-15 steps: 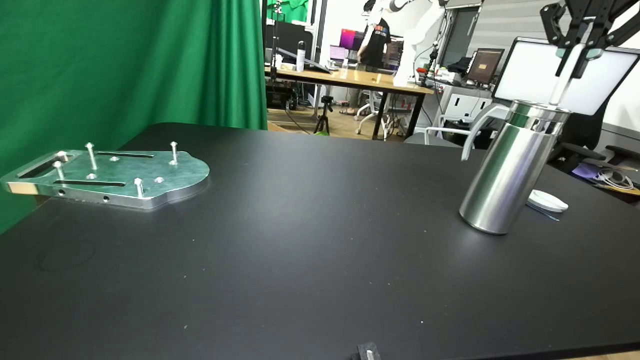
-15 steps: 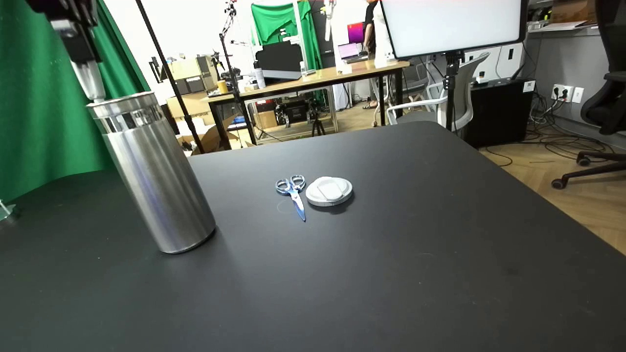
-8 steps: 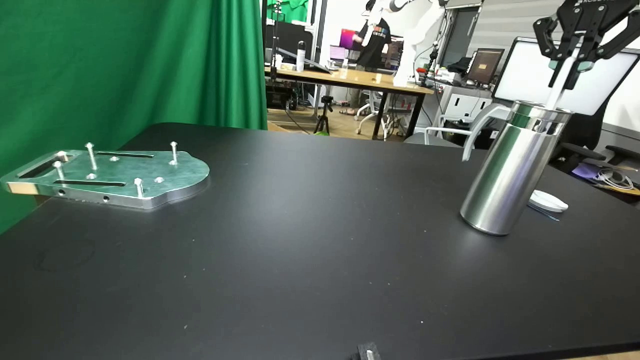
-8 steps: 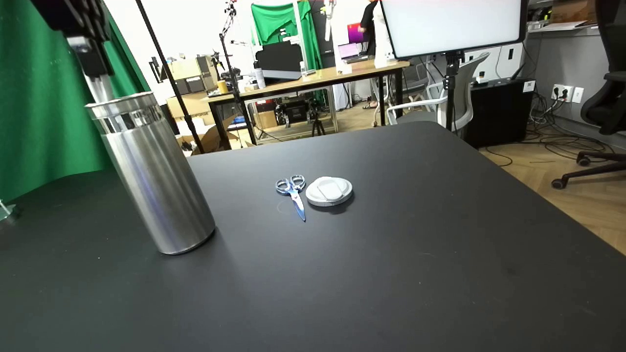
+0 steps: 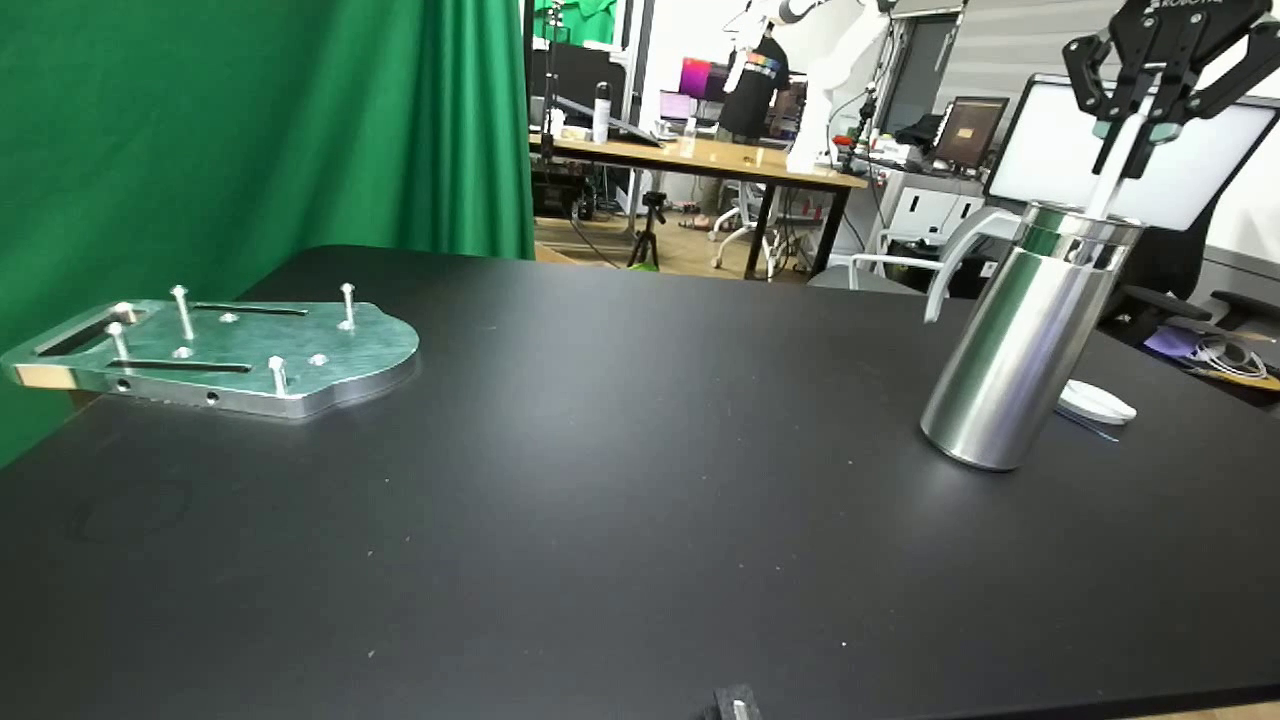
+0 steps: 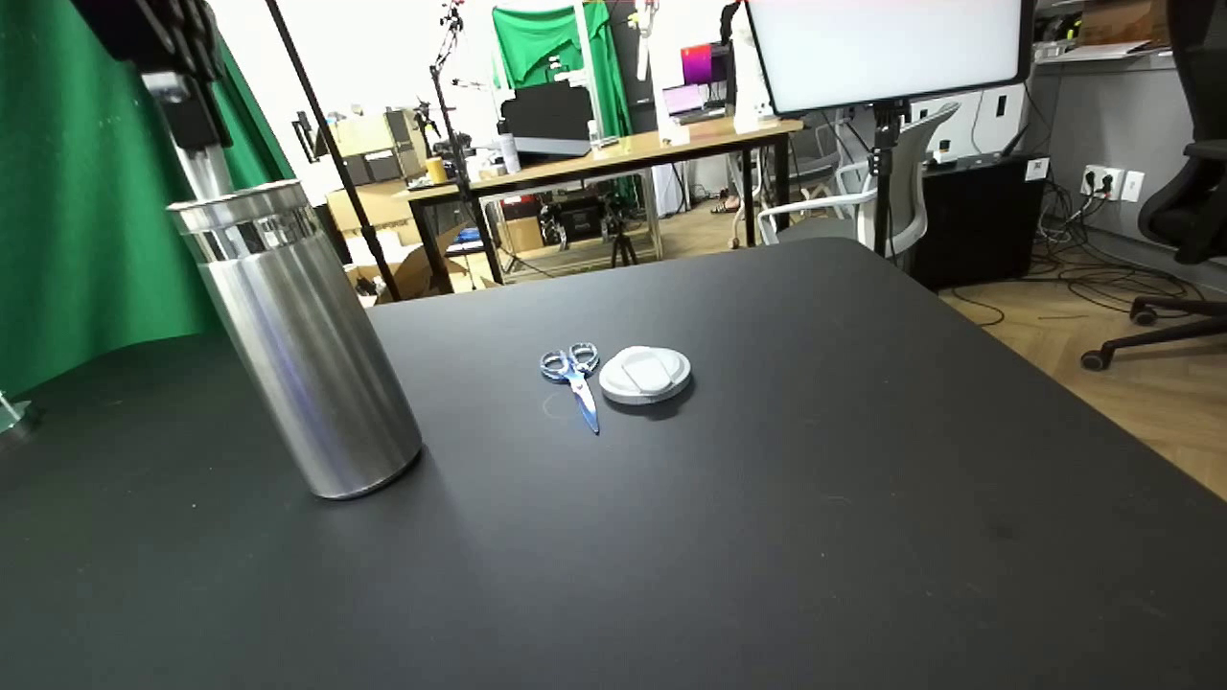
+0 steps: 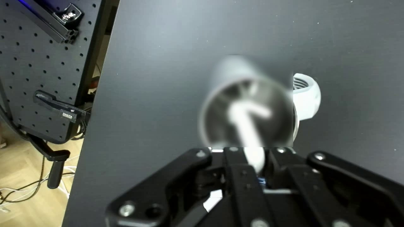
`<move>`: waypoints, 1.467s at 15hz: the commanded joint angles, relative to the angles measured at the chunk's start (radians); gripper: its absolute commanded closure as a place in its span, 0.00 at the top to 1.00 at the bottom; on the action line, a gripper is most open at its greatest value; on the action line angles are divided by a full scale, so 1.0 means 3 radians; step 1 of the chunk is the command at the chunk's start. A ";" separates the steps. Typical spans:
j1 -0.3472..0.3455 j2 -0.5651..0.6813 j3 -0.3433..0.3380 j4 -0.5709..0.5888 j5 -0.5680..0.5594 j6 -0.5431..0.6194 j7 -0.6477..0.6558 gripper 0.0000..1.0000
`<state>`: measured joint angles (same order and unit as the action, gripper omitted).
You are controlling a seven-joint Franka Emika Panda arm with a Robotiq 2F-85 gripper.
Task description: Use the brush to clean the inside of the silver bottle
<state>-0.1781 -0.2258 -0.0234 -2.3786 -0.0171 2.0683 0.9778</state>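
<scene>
The silver bottle [image 5: 1025, 350] stands on the dark table, its grey handle [image 5: 965, 255] on one side. It also shows in an exterior view [image 6: 312, 355] and in the wrist view [image 7: 232, 69], where its open mouth is blurred. My gripper [image 5: 1118, 168] is above the mouth, shut on the pale brush [image 5: 1103, 198]. The brush runs down through the mouth; its lower part is hidden inside the bottle in both exterior views. In the wrist view the brush [image 7: 254, 156] sits between the fingers [image 7: 257, 153] and reaches into the mouth. In an exterior view the fingertips [image 6: 203, 134] are just above the rim.
A white lid [image 6: 644, 374] and blue scissors [image 6: 573, 377] lie on the table near the bottle. A flat metal plate with pegs [image 5: 240, 340] lies across the table by the green curtain [image 5: 300, 120]. A monitor [image 6: 891, 48] stands behind the table. A pegboard [image 7: 31, 69] borders the table edge.
My gripper, with the brush, has shifted a little sideways over the bottle mouth: leftward in an exterior view and rightward in an exterior view. The bottle stays almost in place.
</scene>
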 commanded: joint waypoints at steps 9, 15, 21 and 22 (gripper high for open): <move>0.0043 -0.0197 -0.0045 0.0099 0.0290 0.0190 -0.0048 0.04; 0.0038 0.0068 -0.0040 0.0056 0.0301 0.0239 -0.0003 0.04; 0.0056 0.0271 -0.0051 0.0085 0.0294 0.0287 0.0022 0.04; 0.0056 0.0270 -0.0053 0.0088 0.0293 0.0284 0.0021 0.04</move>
<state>-0.1736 -0.1765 -0.0253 -2.3574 0.0632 2.1445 0.9713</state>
